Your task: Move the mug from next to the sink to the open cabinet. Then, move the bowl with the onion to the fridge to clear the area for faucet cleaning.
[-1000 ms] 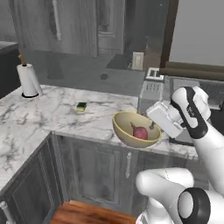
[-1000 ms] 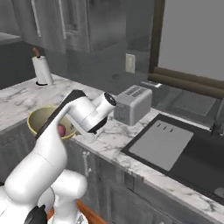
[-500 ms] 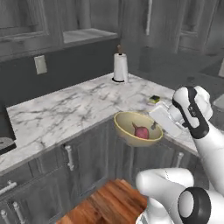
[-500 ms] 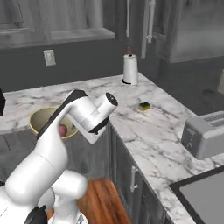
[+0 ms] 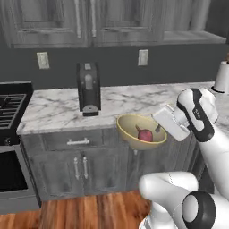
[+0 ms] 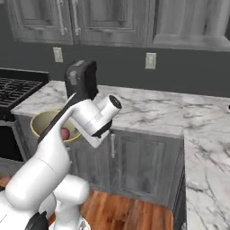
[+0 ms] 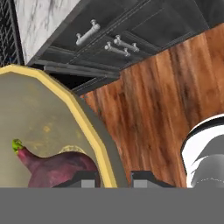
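The gripper [image 7: 114, 177] is clenched on the rim of the bowl [image 5: 134, 128]: in the hand view one dark fingertip [image 7: 83, 178] sits inside the yellow edge and the other outside it, the narrow gap between them filled by the bowl's wall. The bowl is wide, shallow, olive-yellow and matte, carried in the air in front of the counter edge, above the wood-plank floor [image 7: 170, 100]. The onion [image 7: 52, 166] lies in it at 7 o'clock of the hand view, reddish-purple and glossy, its pointed tip toward 9 o'clock. The left base view shows the onion [image 5: 145, 135] whole; in the right base view the arm covers most of it. Behind stand grey base cabinets [image 5: 85, 165] with bar handles, a white-veined marble countertop [image 5: 53, 107], and at 11 o'clock a dark boxy coffee machine [image 5: 88, 89]
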Available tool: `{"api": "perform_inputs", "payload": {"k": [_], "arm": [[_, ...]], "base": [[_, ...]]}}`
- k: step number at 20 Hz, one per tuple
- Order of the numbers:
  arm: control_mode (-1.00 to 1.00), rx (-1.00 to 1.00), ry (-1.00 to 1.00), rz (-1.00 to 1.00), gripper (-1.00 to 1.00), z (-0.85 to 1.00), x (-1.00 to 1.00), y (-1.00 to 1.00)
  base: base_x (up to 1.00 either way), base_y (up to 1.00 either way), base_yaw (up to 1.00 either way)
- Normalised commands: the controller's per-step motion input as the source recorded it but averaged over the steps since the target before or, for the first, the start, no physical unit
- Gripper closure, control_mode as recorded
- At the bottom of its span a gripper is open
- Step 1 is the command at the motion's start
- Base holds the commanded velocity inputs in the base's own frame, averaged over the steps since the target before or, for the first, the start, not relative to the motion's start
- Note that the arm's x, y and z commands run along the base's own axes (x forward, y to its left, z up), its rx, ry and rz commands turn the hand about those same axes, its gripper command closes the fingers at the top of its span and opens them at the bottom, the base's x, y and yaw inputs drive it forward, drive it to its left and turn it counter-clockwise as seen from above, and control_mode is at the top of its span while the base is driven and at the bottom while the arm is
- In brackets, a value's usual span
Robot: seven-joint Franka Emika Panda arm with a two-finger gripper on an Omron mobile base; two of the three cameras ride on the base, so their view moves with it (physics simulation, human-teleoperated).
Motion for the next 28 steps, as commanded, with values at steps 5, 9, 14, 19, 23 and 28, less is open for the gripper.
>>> {"api": "perform_inputs", "payload": {"k": [5,9,14,19,23,28], "arm": [[1.00,0.00,0.00,0.00,1.00,0.00,0.00,0.00],[1.00,0.00,0.00,0.00,1.00,0.00,0.00,0.00],[1.00,0.00,0.00,0.00,1.00,0.00,0.00,0.00],[1.00,0.00,0.00,0.00,1.00,0.00,0.00,0.00],[1.00,0.00,0.00,0.00,1.00,0.00,0.00,0.00],[1.00,0.00,0.00,0.00,1.00,0.00,0.00,0.00]], "base": [[-0.06,0.06,0.92],[0.00,0.19,0.93],[0.00,0.31,0.86],[0.04,0.34,0.78],[0.63,0.39,0.55],[1.00,0.52,0.25]]}}
